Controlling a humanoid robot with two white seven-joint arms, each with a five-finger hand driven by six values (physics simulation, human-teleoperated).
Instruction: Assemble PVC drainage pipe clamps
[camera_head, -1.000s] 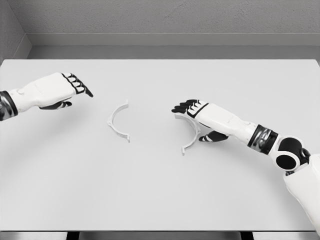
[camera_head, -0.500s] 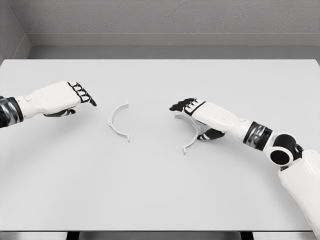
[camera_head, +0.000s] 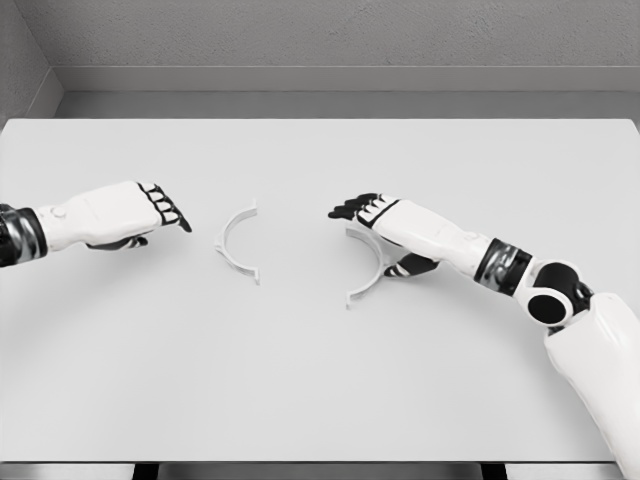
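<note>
Two white half-ring clamp pieces lie on the white table (camera_head: 320, 380). The left clamp half (camera_head: 222, 245) opens toward the right and lies free. My left hand (camera_head: 168, 208) hovers a little to its left, fingers relaxed and holding nothing. The right clamp half (camera_head: 368, 287) opens toward the left. My right hand (camera_head: 358, 209) lies over its upper part with fingers stretched out flat toward the left. The thumb (camera_head: 408, 268) sits just outside the arc. The clamp's top end shows just below the fingers.
A grey wall (camera_head: 320, 40) runs behind the table's far edge. The near table edge crosses the bottom of the view. Bare tabletop lies between the two clamp halves.
My right hand has slid left, and the right clamp half has shifted left with it. My left hand has dropped lower and moved slightly right, toward the left clamp half.
</note>
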